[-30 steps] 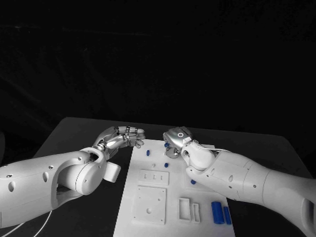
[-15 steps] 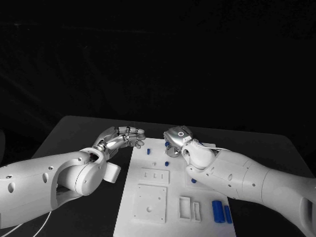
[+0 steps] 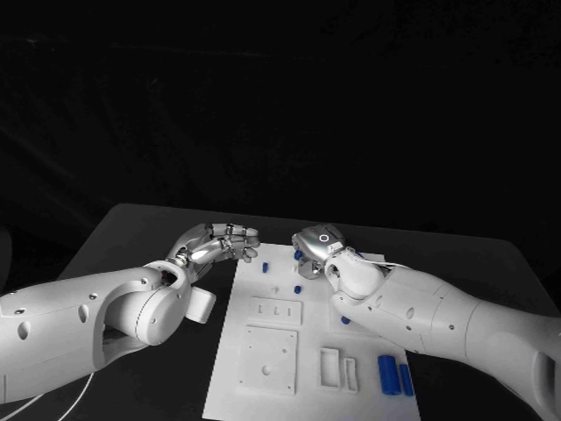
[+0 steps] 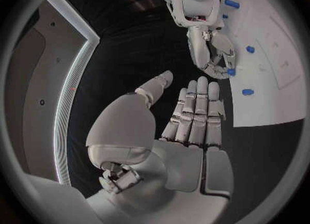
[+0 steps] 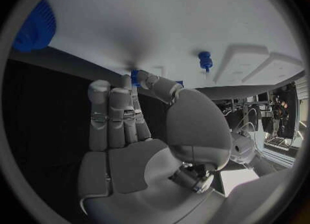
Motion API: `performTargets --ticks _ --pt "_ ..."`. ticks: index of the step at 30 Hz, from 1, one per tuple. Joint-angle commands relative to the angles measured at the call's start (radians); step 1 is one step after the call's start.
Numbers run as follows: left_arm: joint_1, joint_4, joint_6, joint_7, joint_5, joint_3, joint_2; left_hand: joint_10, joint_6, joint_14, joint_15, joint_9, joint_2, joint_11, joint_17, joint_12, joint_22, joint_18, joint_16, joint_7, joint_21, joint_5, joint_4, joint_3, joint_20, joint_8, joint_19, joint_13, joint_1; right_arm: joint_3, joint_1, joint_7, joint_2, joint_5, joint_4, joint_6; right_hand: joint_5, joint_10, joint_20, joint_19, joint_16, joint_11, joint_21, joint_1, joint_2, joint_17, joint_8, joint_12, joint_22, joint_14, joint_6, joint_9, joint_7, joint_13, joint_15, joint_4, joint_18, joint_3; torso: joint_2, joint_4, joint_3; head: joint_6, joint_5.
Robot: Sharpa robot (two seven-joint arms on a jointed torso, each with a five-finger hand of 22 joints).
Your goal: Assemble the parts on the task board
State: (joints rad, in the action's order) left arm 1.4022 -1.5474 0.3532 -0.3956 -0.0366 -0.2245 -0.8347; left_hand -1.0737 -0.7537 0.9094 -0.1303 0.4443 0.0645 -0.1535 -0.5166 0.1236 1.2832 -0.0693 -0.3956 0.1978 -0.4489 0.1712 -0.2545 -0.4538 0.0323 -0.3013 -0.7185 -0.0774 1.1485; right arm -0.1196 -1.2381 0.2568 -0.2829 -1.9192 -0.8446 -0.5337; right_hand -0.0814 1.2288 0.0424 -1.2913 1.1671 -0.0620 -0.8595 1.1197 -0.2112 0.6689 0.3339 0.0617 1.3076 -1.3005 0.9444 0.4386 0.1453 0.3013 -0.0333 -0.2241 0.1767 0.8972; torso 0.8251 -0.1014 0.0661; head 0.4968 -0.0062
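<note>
The white task board [image 3: 271,355] lies in the middle of the table. My right hand [image 3: 316,246] is over the board's far end, and its thumb and a finger pinch a small blue part [image 5: 134,75], which the left wrist view also catches [image 4: 230,72]. My left hand [image 3: 217,244] hovers just off the board's far left corner with its fingers stretched out side by side [image 4: 194,111], holding nothing. Other small blue pegs [image 3: 266,267] [image 3: 296,288] stand on the board's far half. Two blue cylinders [image 3: 392,374] lie at its near right.
Raised white blocks [image 3: 272,313] [image 3: 266,360] [image 3: 337,368] sit on the board's near half. A ribbed blue round piece [image 5: 35,25] and a blue peg [image 5: 205,59] are on the board near my right hand. Black table [image 3: 142,237] surrounds the board.
Both hands have stayed where they were; the right hand still pinches the blue part. Only the camera has shifted slightly.
</note>
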Motion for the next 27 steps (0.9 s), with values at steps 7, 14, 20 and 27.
performTargets --ticks 7,14,20,27 --pt "0.002 -0.002 0.000 -0.007 -0.004 0.001 0.000 0.000 -0.001 0.003 -0.004 -0.001 0.002 -0.008 -0.002 -0.004 0.002 -0.007 0.005 0.005 -0.005 -0.006 -0.007 0.000 0.002 0.005 0.003 0.002 -0.008 0.000 -0.003 -0.027 -0.001 0.054 0.002 0.009 0.002 -0.106 -0.017 0.001 -0.003 -0.048 0.015 0.004 -0.043 -0.011 -0.021 0.000 0.010 0.001 -0.041 -0.015 0.012 -0.057 0.030 0.016 0.085 -0.016 0.000 0.0018 0.0005 -0.002 0.005" --pt "0.002 0.001 0.000 -0.008 -0.004 0.001 0.000 0.000 -0.001 0.003 -0.004 -0.001 0.002 -0.008 -0.002 -0.005 0.002 -0.007 0.005 0.005 -0.005 -0.006 -0.007 -0.001 0.002 0.005 0.003 0.002 -0.009 0.000 -0.003 -0.029 -0.003 0.066 -0.001 0.006 0.001 -0.112 -0.017 0.000 -0.001 -0.051 0.017 0.008 -0.046 -0.014 -0.023 0.002 0.010 0.002 -0.046 -0.017 0.014 -0.072 0.032 0.022 0.085 -0.020 0.001 0.0018 0.0009 -0.002 0.006" --pt "0.002 0.001 0.001 -0.008 -0.004 0.001 -0.003 0.000 0.000 0.003 -0.004 -0.001 0.002 -0.008 -0.003 -0.005 0.002 -0.007 0.006 0.005 -0.005 -0.006 -0.008 -0.001 0.002 0.005 0.003 0.002 -0.009 0.000 -0.007 -0.031 -0.025 0.075 -0.034 -0.009 -0.001 -0.114 -0.017 0.000 0.000 -0.052 0.018 0.010 -0.047 -0.015 -0.024 0.002 0.010 0.002 -0.048 -0.019 0.016 -0.081 0.033 0.025 0.085 -0.021 0.001 0.0027 0.0017 -0.005 0.006" --pt "0.006 0.009 0.004 -0.012 -0.004 0.001 -0.015 0.000 -0.001 0.003 -0.004 -0.001 0.002 -0.008 -0.003 -0.005 0.002 -0.007 0.006 0.005 -0.005 -0.006 -0.008 -0.002 0.002 0.005 0.004 0.002 -0.009 0.030 -0.034 -0.028 -0.091 0.100 -0.148 -0.014 -0.008 -0.106 -0.017 -0.001 0.002 -0.050 0.020 0.013 -0.053 -0.018 -0.023 0.006 0.010 0.004 -0.047 -0.020 0.018 -0.091 0.031 0.029 0.085 -0.022 0.000 0.0087 0.0007 -0.015 0.006"
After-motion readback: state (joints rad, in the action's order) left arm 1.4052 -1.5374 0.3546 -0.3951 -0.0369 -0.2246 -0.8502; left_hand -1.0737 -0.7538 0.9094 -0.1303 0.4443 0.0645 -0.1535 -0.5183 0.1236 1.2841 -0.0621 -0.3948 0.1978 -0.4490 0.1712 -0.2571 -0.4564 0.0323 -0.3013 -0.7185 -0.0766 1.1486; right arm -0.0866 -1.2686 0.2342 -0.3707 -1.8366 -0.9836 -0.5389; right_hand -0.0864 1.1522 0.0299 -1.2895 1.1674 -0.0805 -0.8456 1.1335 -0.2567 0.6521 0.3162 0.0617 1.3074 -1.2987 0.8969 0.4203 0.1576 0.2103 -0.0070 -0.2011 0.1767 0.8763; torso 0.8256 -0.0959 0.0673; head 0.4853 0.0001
